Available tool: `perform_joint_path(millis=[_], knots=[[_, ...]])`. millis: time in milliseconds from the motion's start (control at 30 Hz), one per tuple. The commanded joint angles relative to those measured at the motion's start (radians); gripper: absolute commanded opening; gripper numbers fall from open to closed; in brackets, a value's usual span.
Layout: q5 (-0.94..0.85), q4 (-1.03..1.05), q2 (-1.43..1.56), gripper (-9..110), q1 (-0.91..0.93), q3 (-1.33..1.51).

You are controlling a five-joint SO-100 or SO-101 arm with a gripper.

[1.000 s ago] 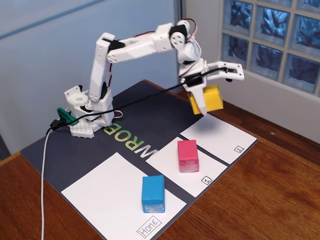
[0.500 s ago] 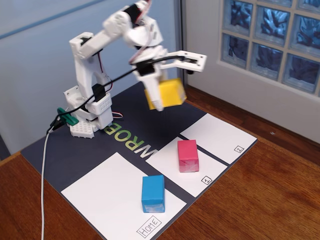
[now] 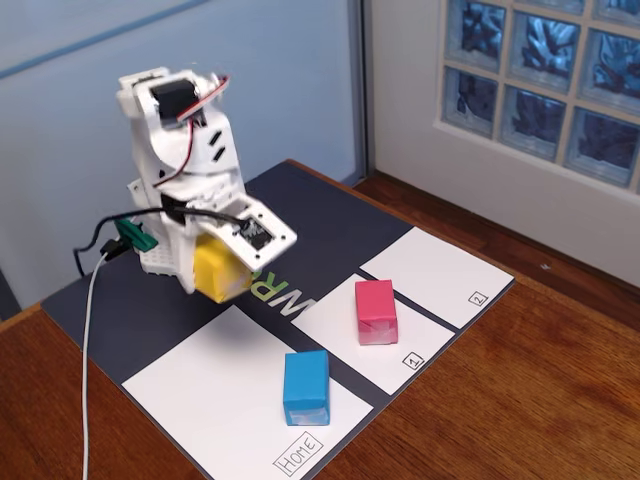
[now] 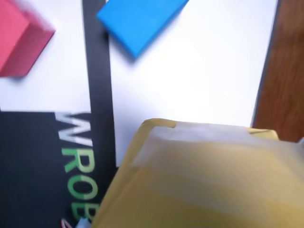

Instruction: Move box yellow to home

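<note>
The yellow box point(image 3: 220, 268) hangs in my white gripper point(image 3: 222, 262), lifted above the dark mat near the back edge of the Home sheet point(image 3: 215, 395). The gripper is shut on it. In the wrist view the yellow box point(image 4: 204, 175) fills the lower half of the picture, and the Home sheet point(image 4: 190, 80) lies beyond it. My fingers are hidden by the box there. The "Home" label point(image 3: 300, 455) is at the sheet's front corner.
A blue block point(image 3: 306, 386) stands on the Home sheet's right part and shows in the wrist view point(image 4: 140, 19). A pink block point(image 3: 375, 311) stands on sheet "1" point(image 3: 345, 335); it also shows in the wrist view point(image 4: 19, 38). Sheet "2" point(image 3: 435, 275) is bare. A wooden table point(image 3: 520, 390) surrounds the mat.
</note>
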Motion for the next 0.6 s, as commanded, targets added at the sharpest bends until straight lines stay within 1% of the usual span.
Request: perform_joint_path(millis=[0,133,300,567], knots=[[0.02,-0.091,0.032,0,0.097,0.126],[0.035,-0.181,0.015,0,0.146,0.229],[0.035,-0.383,-0.051,0,0.163,0.325],[0.044,-0.569,-0.222,0,0.176,0.33]])
